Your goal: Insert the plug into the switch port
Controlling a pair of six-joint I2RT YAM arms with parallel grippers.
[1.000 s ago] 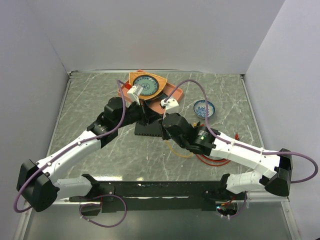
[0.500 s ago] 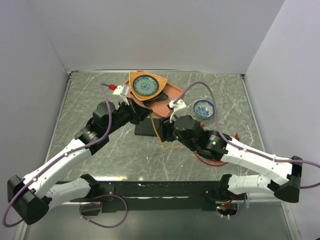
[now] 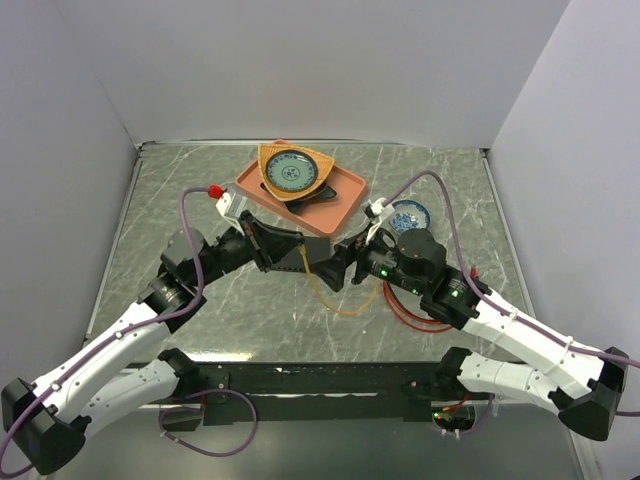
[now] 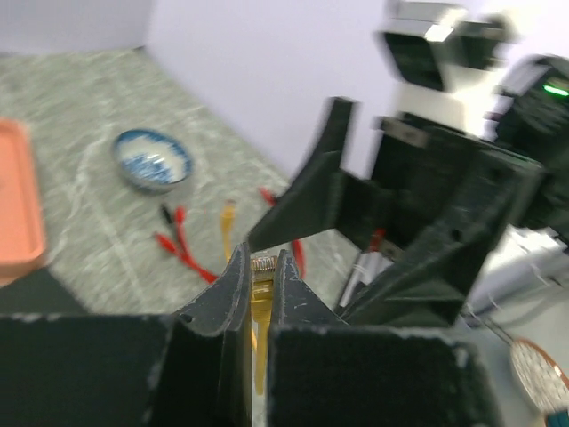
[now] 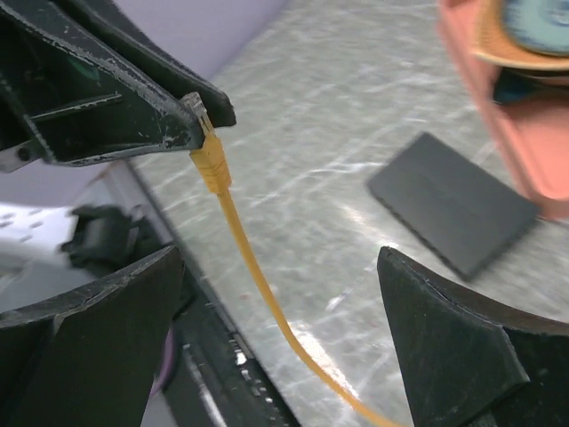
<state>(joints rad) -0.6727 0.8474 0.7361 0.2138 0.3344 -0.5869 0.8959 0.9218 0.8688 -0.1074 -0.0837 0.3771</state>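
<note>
The left arm reaches from the near-left corner up toward the middle of the bench, forearm raised and wrist turned to the right. The left gripper (image 3: 292,254) is held above the marble with its fingers (image 4: 233,283) pressed onto the yellow plug (image 5: 212,163), whose clear tip pokes out past them. A yellow cable (image 3: 336,304) droops from the plug in a loop toward the near edge. Behind the grippers, by the middle of the far edge, sits the orange tray (image 3: 342,193) carrying a woven holder with a blue-patterned plate (image 3: 290,172). The switch (image 5: 453,216), a flat black box, lies on the marble just beside the tray's near rim; the row holding the switch port can be made out from above as a toothed edge. The right gripper (image 3: 335,268) faces the left one, close but not touching it, with its fingers (image 5: 98,311) spread wide and holding nothing. Right of the tray a small blue-and-white bowl (image 4: 153,160) stands partly behind the right wrist, and red leads (image 3: 412,318) lie under the right forearm. The right arm runs back, elbow bent, to the near-right corner.
</note>
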